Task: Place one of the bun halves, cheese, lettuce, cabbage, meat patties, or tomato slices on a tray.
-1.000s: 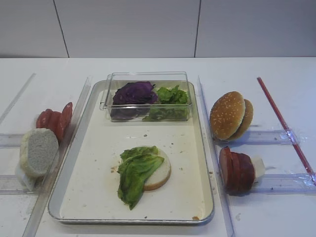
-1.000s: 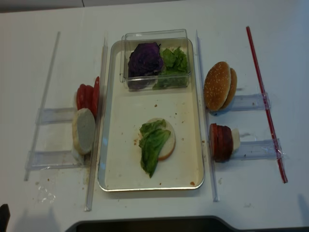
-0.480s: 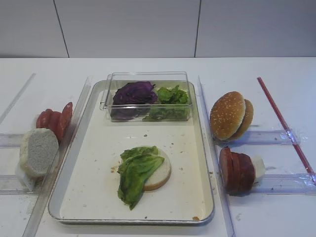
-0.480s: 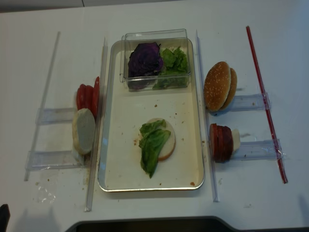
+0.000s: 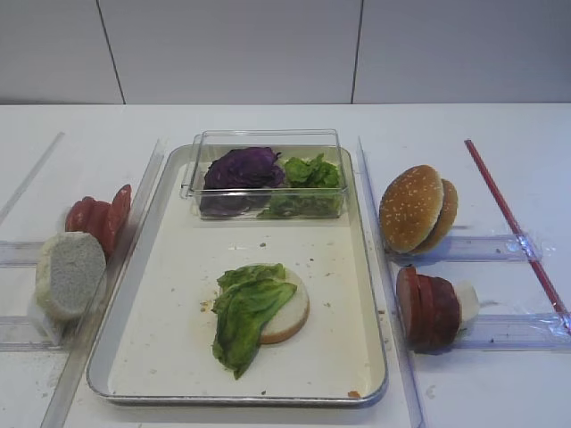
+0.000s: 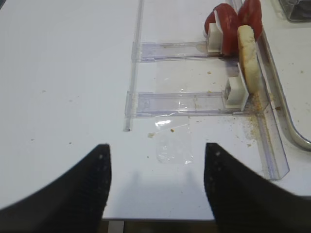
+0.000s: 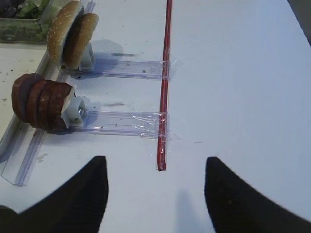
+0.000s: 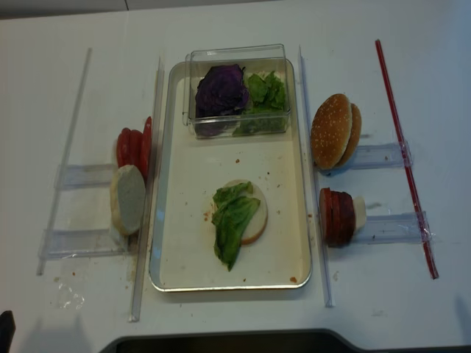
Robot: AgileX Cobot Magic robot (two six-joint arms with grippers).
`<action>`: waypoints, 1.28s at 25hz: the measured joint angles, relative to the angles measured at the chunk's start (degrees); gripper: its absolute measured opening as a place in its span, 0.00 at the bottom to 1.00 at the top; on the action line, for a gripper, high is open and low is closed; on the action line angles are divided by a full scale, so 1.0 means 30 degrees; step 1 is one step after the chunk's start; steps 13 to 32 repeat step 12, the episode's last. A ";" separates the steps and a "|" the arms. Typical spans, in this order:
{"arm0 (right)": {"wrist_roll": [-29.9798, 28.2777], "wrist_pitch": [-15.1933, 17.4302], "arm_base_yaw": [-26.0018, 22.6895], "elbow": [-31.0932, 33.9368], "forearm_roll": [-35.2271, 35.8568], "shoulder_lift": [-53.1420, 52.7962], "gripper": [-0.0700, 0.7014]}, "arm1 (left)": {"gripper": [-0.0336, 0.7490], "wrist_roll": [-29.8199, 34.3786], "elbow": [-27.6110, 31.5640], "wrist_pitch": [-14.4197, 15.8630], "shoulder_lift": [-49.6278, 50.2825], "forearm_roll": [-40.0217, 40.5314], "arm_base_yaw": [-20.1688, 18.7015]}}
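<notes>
scene: unchanged over last second | tray point(image 5: 370, 294): lettuce point(image 5: 243, 308) lay on bun half point(image 5: 290, 314) at centre | both jaws: spread, empty, beside tray | next: another layer

Tray point(image 5: 370, 352): polished metal rim, reflective; floor matt cream-white, speckled with crumbs. Clear box point(image 5: 268, 141): transparent glossy plastic. Cabbage point(image 5: 241, 167): dark purple, glossy sheen. Lettuce point(image 5: 243, 314) leaf: green, wrinkled, slightly shiny with pale ribs. Pale bun half point(image 5: 68, 273): porous, rough, matt cut face. Sesame bun tops point(image 5: 412, 207): golden-brown crust, smooth, seeded. Meat patties point(image 5: 426, 308): dark reddish-brown, dull, coarse edge. Tomato slices point(image 5: 98, 217): bright red, smooth, shiny. Holder rails point(image 7: 124, 122): clear plastic, taped, glossy. Red rod point(image 7: 164, 87): translucent plastic. Table point(image 7: 243, 73): smooth white, matt.
</notes>
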 joint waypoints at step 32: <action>0.0045 0.0000 0.0000 0.0000 0.0000 0.0000 0.68 | 0.54 0.0000 0.0000 0.0000 0.0000 0.0000 0.0000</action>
